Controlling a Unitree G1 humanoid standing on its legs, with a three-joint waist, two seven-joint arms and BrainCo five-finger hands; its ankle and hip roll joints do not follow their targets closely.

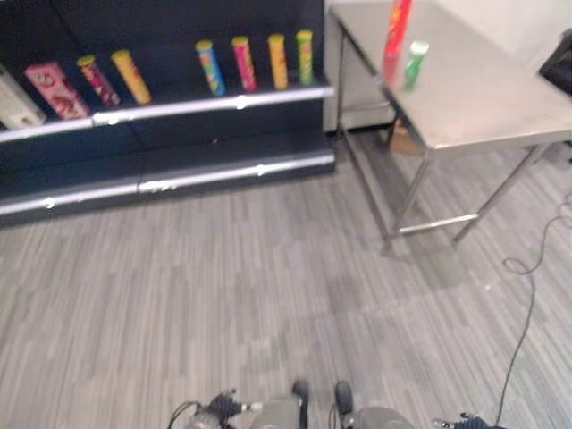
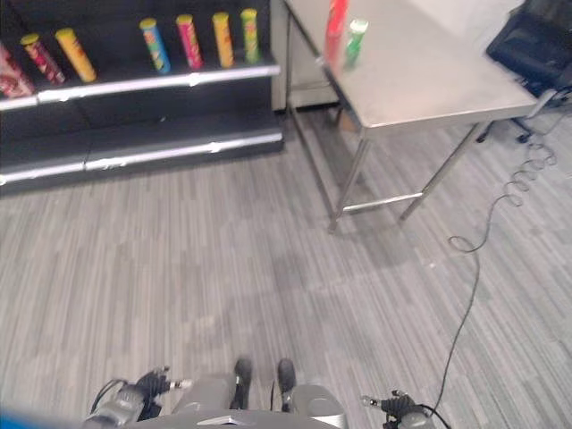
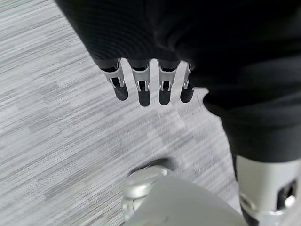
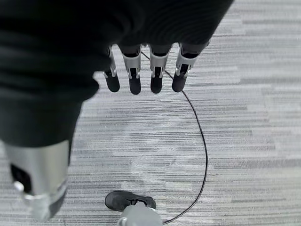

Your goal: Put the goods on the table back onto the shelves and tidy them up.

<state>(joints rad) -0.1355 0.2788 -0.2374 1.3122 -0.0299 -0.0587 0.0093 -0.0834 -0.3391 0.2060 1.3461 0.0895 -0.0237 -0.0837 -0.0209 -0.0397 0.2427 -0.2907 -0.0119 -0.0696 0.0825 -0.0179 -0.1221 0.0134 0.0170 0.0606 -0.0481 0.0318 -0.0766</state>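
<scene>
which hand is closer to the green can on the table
Right. The right hand hangs low on the side where the table and its green can are; the left hand hangs on the far side, toward the shelf.

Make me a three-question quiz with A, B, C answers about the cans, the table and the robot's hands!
1. Where is the green can?
A. on the metal table
B. on the floor
C. on the shelf

2. How many cans stand on the table?
A. one
B. two
C. four

3. What do the left hand and right hand hold?
A. a can each
B. a box
C. nothing

Answers:
1 A, it stands beside the red can.
2 B, just red and green.
3 C, straight fingers hang over the floor.
</scene>
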